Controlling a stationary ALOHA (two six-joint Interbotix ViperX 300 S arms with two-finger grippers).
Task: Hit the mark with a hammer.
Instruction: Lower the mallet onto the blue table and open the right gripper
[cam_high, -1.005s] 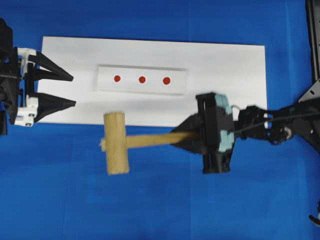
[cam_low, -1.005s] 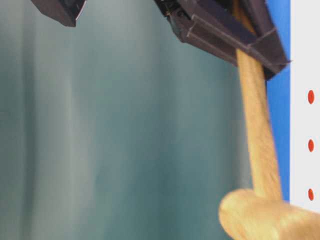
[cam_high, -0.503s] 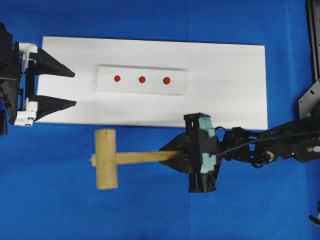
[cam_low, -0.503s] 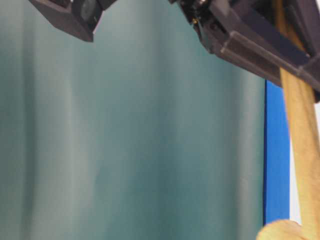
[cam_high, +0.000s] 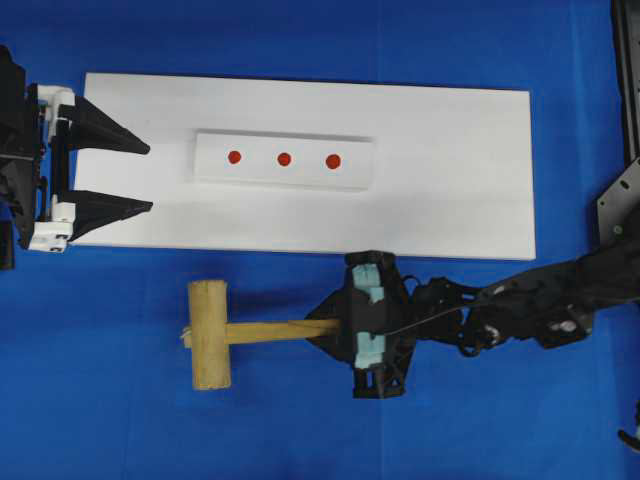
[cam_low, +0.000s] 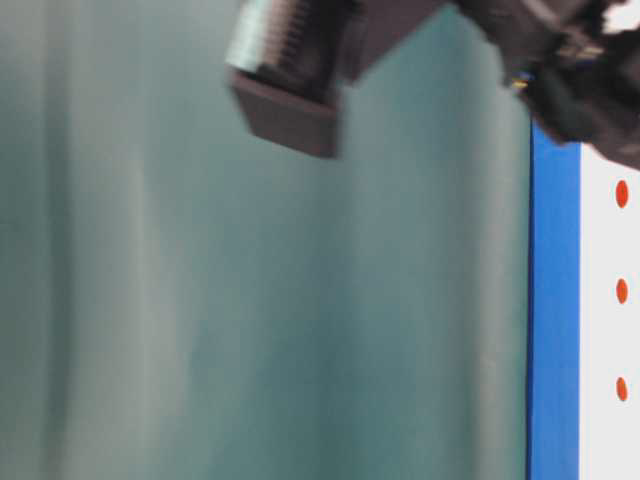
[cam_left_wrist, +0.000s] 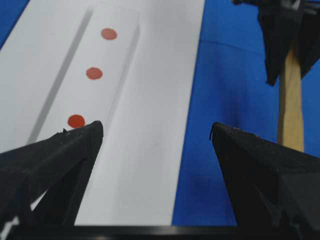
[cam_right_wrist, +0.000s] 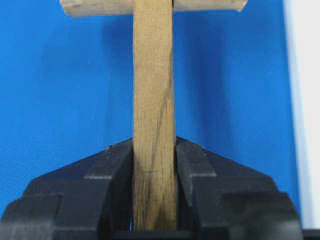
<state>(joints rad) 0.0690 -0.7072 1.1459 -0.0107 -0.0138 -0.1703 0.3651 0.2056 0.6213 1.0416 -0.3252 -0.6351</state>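
**Mallet held level off the board, dots unobstructed**

A long white board (cam_high: 450, 160) lies on the blue tabletop (cam_high: 300, 430), and a smaller white strip (cam_high: 285, 160) sits on its left-centre part, carrying three red dots in a row. The mark (cam_high: 333, 160) is the rightmost and slightly largest of them in the overhead view; the two smaller dots (cam_high: 259, 158) lie to its left. Nothing rests on the strip or covers the dots.

The left gripper (cam_high: 140, 178) sits at the board's left end with its fingers spread wide and nothing between them; its tips point along the board toward the dots, well apart from the strip.

The hammer (cam_high: 240, 333) is off the board, over the blue surface just beside the board's near long edge. Its handle runs roughly parallel to that edge, with the thick head at the left end, crosswise to the handle. The right gripper (cam_high: 335, 328) is clamped on the handle's right end, its fingers (cam_right_wrist: 117, 175) pressed to both flat sides. The head is below and to the left of the dots, well apart from the mark.
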